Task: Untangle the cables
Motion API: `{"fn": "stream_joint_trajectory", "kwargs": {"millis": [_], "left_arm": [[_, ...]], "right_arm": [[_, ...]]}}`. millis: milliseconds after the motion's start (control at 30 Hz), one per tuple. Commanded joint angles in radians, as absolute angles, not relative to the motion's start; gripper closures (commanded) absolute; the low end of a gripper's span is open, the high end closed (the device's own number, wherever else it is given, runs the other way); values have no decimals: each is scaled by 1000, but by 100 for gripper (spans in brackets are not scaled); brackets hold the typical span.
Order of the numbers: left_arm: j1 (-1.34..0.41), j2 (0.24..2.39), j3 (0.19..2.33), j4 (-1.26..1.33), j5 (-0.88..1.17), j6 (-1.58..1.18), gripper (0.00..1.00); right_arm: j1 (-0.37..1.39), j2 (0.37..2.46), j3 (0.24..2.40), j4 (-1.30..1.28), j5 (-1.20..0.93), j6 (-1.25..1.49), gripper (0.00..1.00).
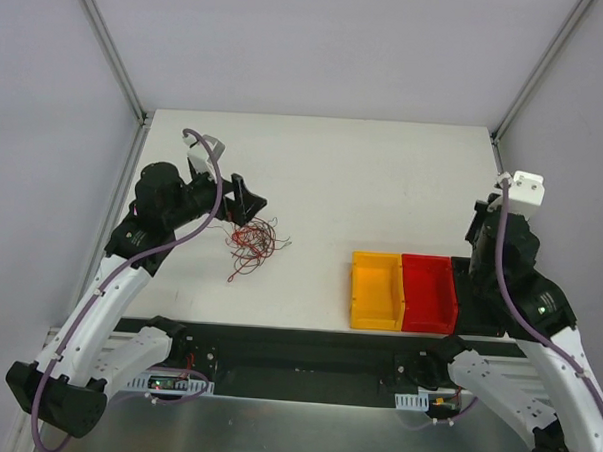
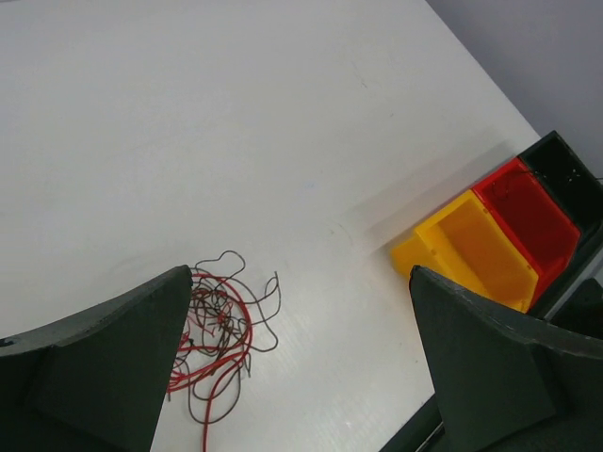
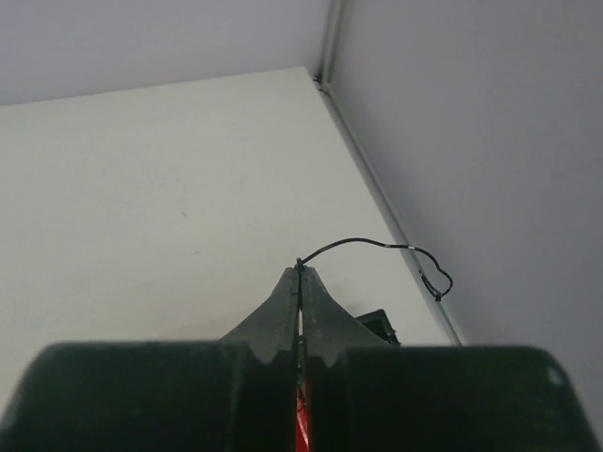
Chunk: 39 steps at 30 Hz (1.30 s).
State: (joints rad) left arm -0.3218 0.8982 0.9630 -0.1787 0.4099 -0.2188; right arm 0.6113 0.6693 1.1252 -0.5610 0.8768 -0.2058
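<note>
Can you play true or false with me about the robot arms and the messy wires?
1. The left gripper is wide open. True.
2. The right gripper is open and holds nothing. False: it is shut, pinching a thin black wire.
3. The tangle of cables lies inside the yellow bin. False: it lies on the white table, near the left gripper.
4. The yellow bin sits right beside the red bin. True.
</note>
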Motion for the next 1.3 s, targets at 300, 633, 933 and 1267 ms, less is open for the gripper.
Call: {"fn": "stream_joint_trajectory", "kwargs": {"millis": [300,633,933,1267], "left_arm": [[-351,824,881,-195,318,-135,1],[-353,801,873,-189,353,-146,1],[-361,808,870,-190,344,-138,1],[-357,844,870,-190,348,-144,1]], "right_arm": [[413,703,1330,-635,606,-129,99],[413,758,1411,-706,722,-164,99],[399,793,1243,-794,848,-52,100],[329,785,1073,-818,665,139,99]]}}
